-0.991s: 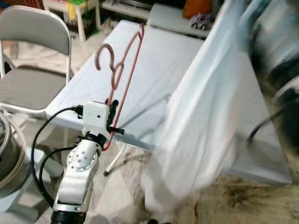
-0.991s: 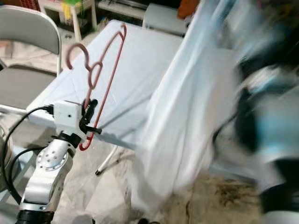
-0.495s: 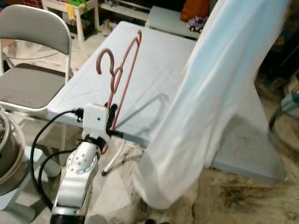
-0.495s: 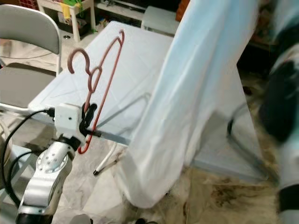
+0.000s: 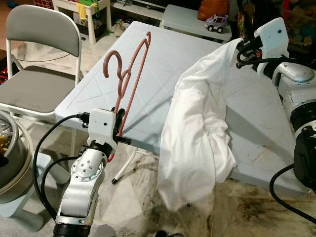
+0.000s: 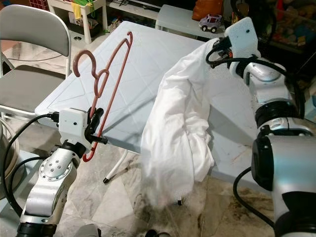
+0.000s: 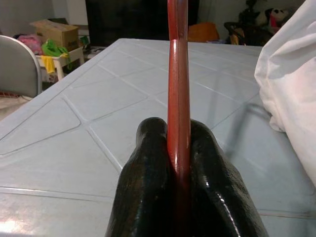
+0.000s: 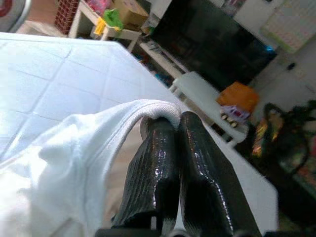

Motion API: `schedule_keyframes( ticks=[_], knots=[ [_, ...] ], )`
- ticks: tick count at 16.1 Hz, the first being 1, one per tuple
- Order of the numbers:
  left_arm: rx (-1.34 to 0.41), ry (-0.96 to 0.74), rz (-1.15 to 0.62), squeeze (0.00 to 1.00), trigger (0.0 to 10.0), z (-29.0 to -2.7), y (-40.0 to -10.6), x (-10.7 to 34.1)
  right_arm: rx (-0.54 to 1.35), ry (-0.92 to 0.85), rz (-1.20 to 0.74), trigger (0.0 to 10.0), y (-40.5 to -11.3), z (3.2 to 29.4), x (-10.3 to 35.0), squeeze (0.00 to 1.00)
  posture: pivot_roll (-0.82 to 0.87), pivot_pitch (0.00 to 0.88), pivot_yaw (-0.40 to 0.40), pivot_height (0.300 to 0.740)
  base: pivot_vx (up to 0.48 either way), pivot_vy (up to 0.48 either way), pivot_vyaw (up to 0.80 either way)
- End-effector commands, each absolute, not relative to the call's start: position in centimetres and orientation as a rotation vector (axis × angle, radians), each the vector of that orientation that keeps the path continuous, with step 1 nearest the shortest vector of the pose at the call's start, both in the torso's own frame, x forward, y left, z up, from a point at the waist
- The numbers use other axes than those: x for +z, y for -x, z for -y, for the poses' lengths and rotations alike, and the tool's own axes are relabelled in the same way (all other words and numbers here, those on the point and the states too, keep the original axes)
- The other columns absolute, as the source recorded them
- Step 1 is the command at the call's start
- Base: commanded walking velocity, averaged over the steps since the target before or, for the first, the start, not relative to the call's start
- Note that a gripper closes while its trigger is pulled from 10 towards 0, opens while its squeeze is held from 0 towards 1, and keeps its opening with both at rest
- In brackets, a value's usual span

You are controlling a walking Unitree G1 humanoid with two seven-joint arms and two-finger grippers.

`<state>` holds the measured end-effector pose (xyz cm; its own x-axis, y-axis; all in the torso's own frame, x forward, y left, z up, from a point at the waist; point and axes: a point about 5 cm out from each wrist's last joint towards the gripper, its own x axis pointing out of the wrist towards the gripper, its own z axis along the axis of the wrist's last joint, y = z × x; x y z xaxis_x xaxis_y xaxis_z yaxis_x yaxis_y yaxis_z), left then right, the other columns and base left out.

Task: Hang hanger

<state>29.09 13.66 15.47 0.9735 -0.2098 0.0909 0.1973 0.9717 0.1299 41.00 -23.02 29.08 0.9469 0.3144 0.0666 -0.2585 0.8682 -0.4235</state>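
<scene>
A red-brown hanger (image 5: 129, 81) stands upright over the near left edge of the pale blue table (image 5: 168, 64), its hook toward the chair. My left gripper (image 5: 118, 129) is shut on the hanger's lower bar, and the wrist view has the bar (image 7: 178, 98) pinched between the black fingers (image 7: 148, 187). My right gripper (image 5: 240, 49) is raised over the table's right side, shut on the hem of a white shirt (image 5: 197, 143). The shirt hangs down past the table's front edge. Its collar edge (image 8: 148, 109) lies against the fingers (image 8: 197, 168) in the right wrist view.
A grey folding chair (image 5: 39, 64) stands left of the table. A round pot (image 5: 7, 158) sits at the lower left. Behind the table are a low bench with a toy car (image 5: 216, 22) and a small table with toys (image 5: 84, 7). The floor is stained stone.
The right arm has swung in from the right and come down above the table; the shirt now hangs bunched and lower. The left gripper and hanger have barely moved.
</scene>
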Motion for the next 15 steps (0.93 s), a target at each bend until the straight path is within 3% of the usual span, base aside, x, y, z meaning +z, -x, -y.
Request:
schedule_keyframes(
  ticks=[1, 3, 4, 10, 15],
  knots=[
    [-0.213, -0.117, -0.017, 0.0, 10.0, -13.4, -28.9, 13.0, 0.3, 0.395, 0.043, 10.0, -40.7, 24.2, 27.6, 0.0, 0.33, 0.143, -0.19, 0.74, 0.0, 0.0, 0.0],
    [-0.213, -0.112, -0.019, 0.0, 10.0, -13.3, -29.0, 13.0, 0.339, 0.376, -0.02, 10.0, -40.5, 24.1, 25.6, 0.0, 0.33, 0.139, -0.191, 0.74, 0.0, 0.0, 0.0],
    [-0.213, -0.112, -0.02, 0.0, 10.0, -13.3, -29.0, 12.9, 0.343, 0.393, -0.034, 10.0, -40.4, 24.1, 25.0, 1.0, 0.33, 0.139, -0.191, 0.74, 0.0, 0.0, 0.0],
    [-0.237, -0.116, -0.017, 0.0, 10.0, -13.2, -29.4, 13.0, 0.465, 0.29, -0.035, 10.0, -39.1, 23.4, 22.5, 1.0, 0.32, 0.118, -0.167, 0.74, 0.0, 0.0, 0.0],
    [-0.292, -0.125, -0.019, 0.0, 10.0, -12.5, -30.3, 13.0, 0.581, 0.19, -0.081, 10.0, -35.2, 23.7, 19.9, 1.0, 0.29, 0.082, -0.124, 0.74, 0.0, 0.0, 0.0]
  ],
)
